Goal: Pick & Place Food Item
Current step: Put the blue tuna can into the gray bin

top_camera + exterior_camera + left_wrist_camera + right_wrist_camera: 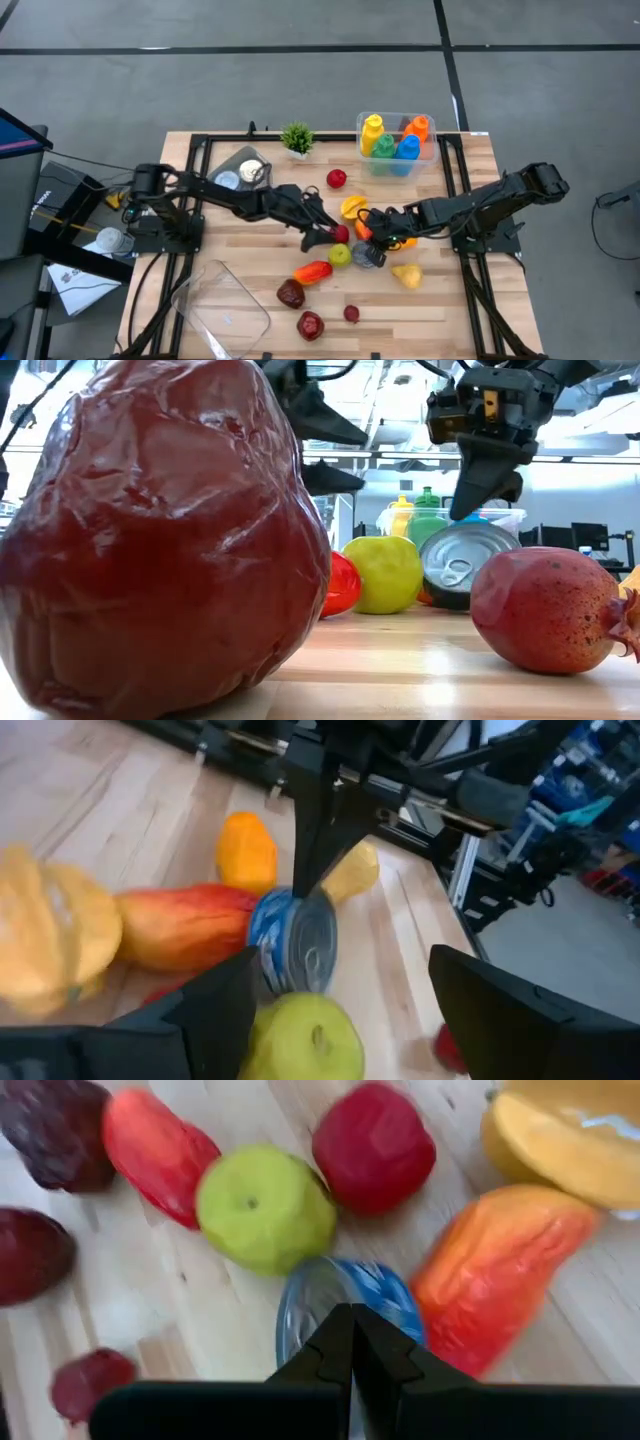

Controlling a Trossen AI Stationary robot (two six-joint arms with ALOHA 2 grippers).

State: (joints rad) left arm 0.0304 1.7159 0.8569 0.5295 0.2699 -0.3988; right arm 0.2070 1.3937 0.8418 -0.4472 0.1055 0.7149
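Left gripper fingers apart, empty, hovering just left of tin can at table centre, right gripper pinched shut w/ tips over can, contact unclear, green apple beside can, big dark-red fruit blocks most of low view.

A small potted plant stands at the table's far edge — a clear lid lies near the front
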